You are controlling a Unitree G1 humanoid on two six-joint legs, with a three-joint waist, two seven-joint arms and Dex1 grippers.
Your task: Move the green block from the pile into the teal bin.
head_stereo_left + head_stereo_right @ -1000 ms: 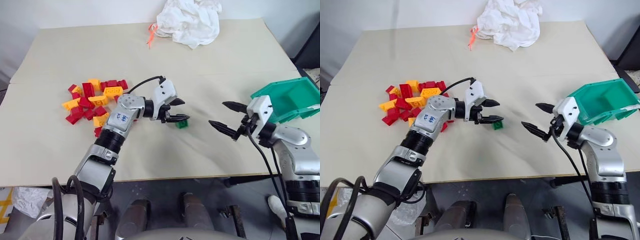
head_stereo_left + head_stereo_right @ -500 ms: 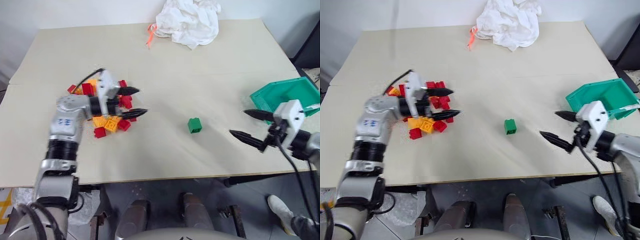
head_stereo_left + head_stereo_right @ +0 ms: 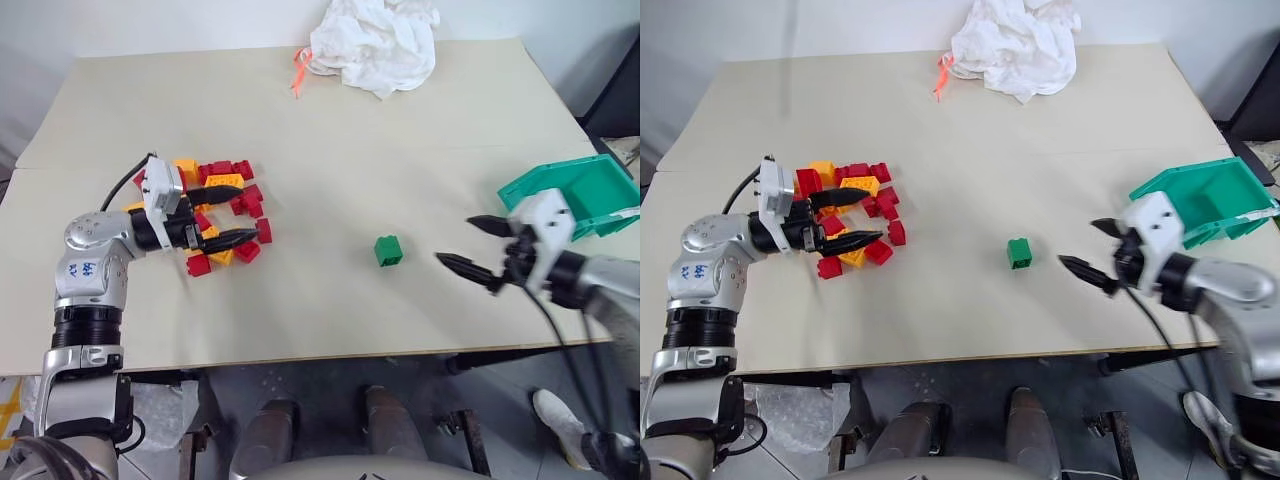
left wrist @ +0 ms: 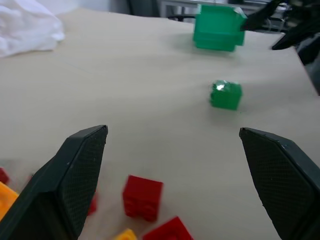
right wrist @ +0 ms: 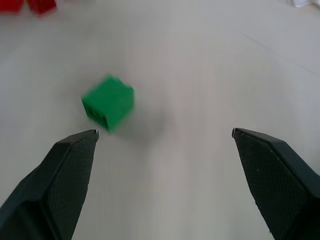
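Between pile and bin: small green studded plastic brick (image 3: 389,250) sits alone on bare beige tabletop (image 3: 400,130), clear of red and yellow-orange brick heap (image 3: 215,200), well short of teal plastic bin (image 3: 580,195) at right edge. Likely staging point for handover between arms.

Left gripper (image 3: 232,213): over heap, level, pointing at brick, fingers spread, empty.

Right gripper (image 3: 472,243): aimed at brick, tilted slightly down, fingers spread wide, empty, near brick, no contact.

Green block (image 3: 389,250) sits between pile (image 3: 215,215) and teal bin (image 3: 585,195).
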